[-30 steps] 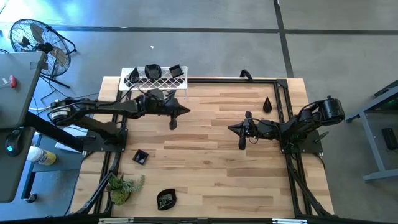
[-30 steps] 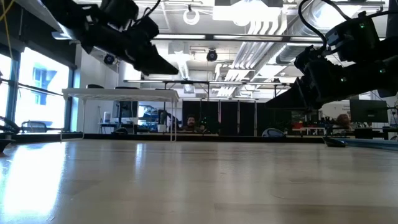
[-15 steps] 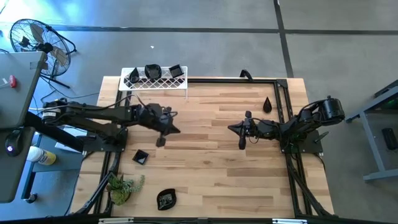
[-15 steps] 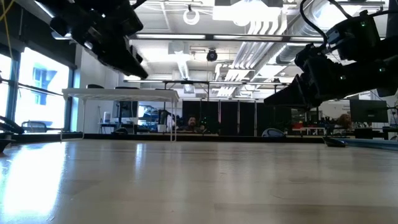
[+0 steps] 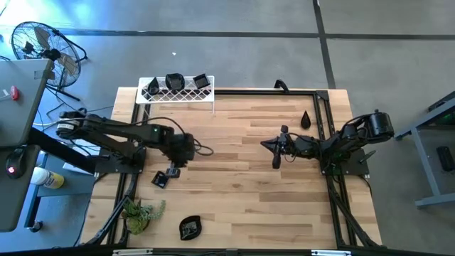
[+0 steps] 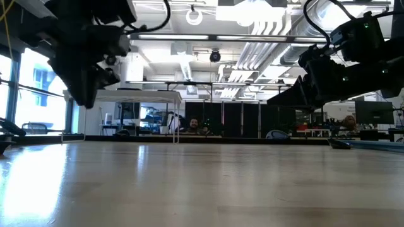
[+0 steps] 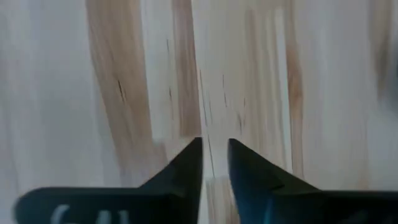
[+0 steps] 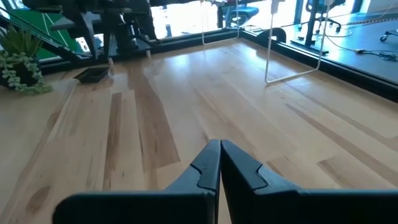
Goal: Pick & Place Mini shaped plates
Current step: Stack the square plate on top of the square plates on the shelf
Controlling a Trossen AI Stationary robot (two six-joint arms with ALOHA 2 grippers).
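Observation:
Three black mini shaped plates [image 5: 174, 82] rest on the white wire rack [image 5: 178, 93] at the table's far left. A square plate [image 5: 160, 180] lies flat on the wood at the left, also visible as the dark plate [image 8: 93, 75]. A rounded plate [image 5: 190, 227] lies near the front edge, and a teardrop plate [image 5: 306, 119] at the far right. My left gripper [image 5: 173, 171] points steeply down just right of the square plate, slightly open, with only bare wood between its fingers [image 7: 214, 152]. My right gripper [image 8: 220, 149] hovers shut at the table's right middle.
A small green plant [image 5: 141, 213] stands at the near left corner, beside the square plate. A black frame rail [image 5: 323, 114] runs along the right side. The middle of the wooden table [image 5: 234, 185] is bare between the two arms.
My left gripper has swung from beside the rack toward the table's near and left edges and has tipped from nearly level to steeply downward. It now stands above the wood next to the square plate. The plates lie as before.

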